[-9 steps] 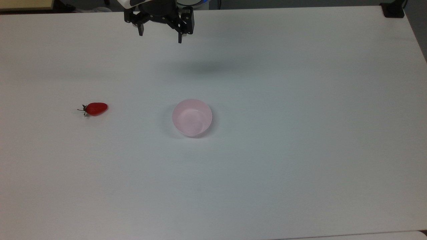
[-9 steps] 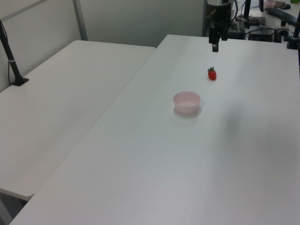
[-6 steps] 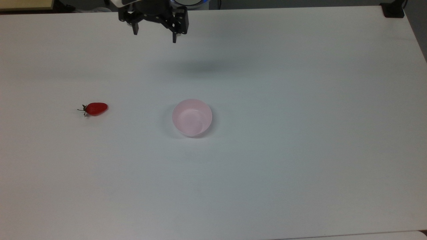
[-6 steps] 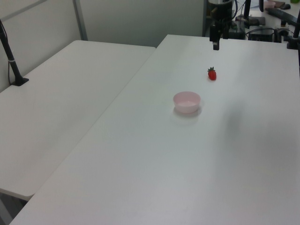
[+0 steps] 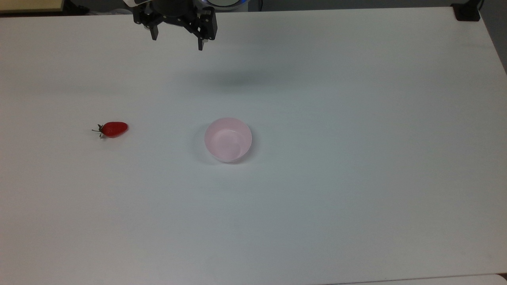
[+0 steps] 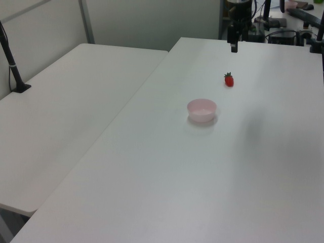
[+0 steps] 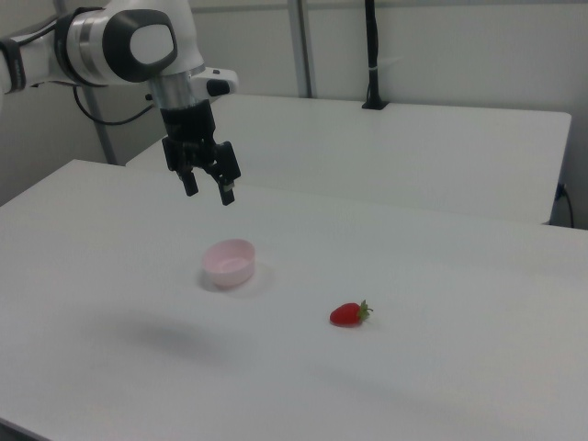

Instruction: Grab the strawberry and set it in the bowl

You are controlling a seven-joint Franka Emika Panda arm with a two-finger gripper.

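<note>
On table point(image 5: 356, 158) | bowl point(image 5: 228, 139) empty | strawberry point(image 5: 114, 129) apart | tool point(image 5: 177, 42) spread

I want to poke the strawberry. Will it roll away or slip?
Probably a bit. The strawberry lies on its side, rounded and tapered, so a poke might roll it in a curve. Its shiny skin looks slippery, so the open gripper may squeeze it out.

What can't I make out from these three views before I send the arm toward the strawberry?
- Gripper in the top view: the picture's upper edge cuts off the arm above it.
- Gripper in the left view: too small and dark against the clutter behind to judge the finger gap.
- Strawberry: its underside against the table is hidden.
- Bowl in the right view: the near wall hides its floor.
</note>
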